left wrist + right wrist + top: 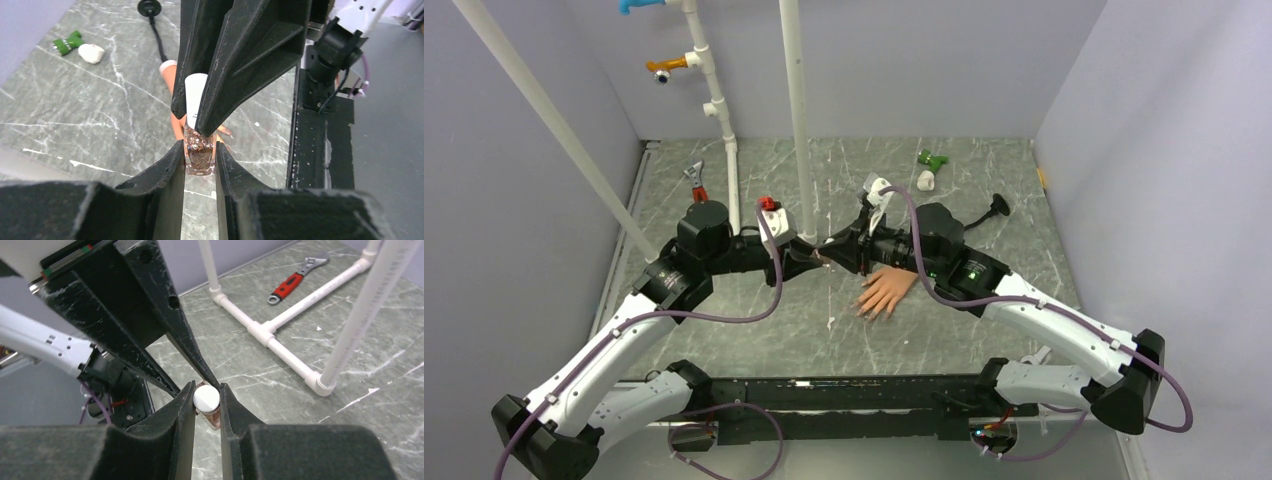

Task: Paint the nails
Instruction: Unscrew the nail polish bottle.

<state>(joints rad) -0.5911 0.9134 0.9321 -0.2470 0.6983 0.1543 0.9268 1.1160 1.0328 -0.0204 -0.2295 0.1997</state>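
Observation:
The peach mannequin hand (887,292) lies on the table, its fingers spread toward the near left. Above and just left of it my two grippers meet tip to tip. My left gripper (200,150) is shut on the glass body of a small dark glittery bottle (200,159). My right gripper (206,390) is shut on the bottle's white cap (206,397). The cap (195,95) shows between the right gripper's fingers (245,65) in the left wrist view. Part of the hand (169,75) shows behind them.
A white pipe frame (799,120) stands at the back, with its base pipes (280,342) on the table. A red-handled wrench (695,182) lies at the back left. A green piece (932,158), a white piece (925,180) and a black stalked object (994,208) lie at the back right.

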